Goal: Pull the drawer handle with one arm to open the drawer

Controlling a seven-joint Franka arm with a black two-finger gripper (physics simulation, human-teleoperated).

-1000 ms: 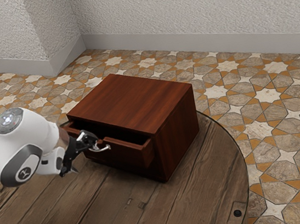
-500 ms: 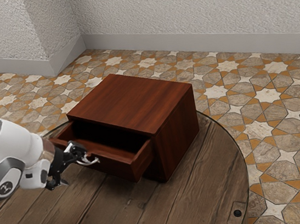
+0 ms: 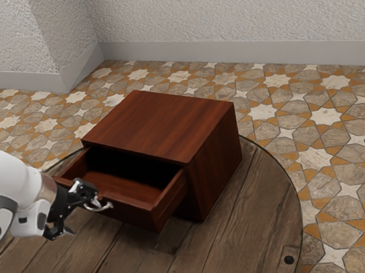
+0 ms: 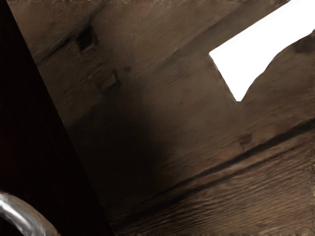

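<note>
Gripper: the black two-finger gripper (image 3: 89, 196) sits at the end of the white and grey arm (image 3: 5, 197), which reaches in from the exterior view's left. Its fingers are spread open, with only one of them at the curved silver metal handle (image 3: 103, 205).

Handle: it is fixed to the front panel of the drawer, and a small loop of silver shows just past the fingertips. In the wrist view a curved piece of it (image 4: 19, 216) lies close under the hand.

Drawer: the dark red-brown wooden drawer (image 3: 142, 214) is directly beyond the gripper. It is pulled well out of its housing, so the open inside is visible. In the wrist view its dark front (image 4: 29, 147) stands right beside the hand.

Cabinet: the dark red-brown wooden cabinet (image 3: 167, 121) is beyond the drawer, farther from the gripper. Its flat top is bare.

Table: the round table of weathered wooden planks (image 3: 205, 255) lies under the gripper and carries the cabinet. Its boards (image 4: 177, 147) run below the hand in the wrist view.

White patch: a bright white shape (image 4: 256, 54) is on the table side of the hand. I cannot tell what it is.

Floor: patterned star tiles (image 3: 314, 112) spread beyond the table, well apart from the gripper.
</note>
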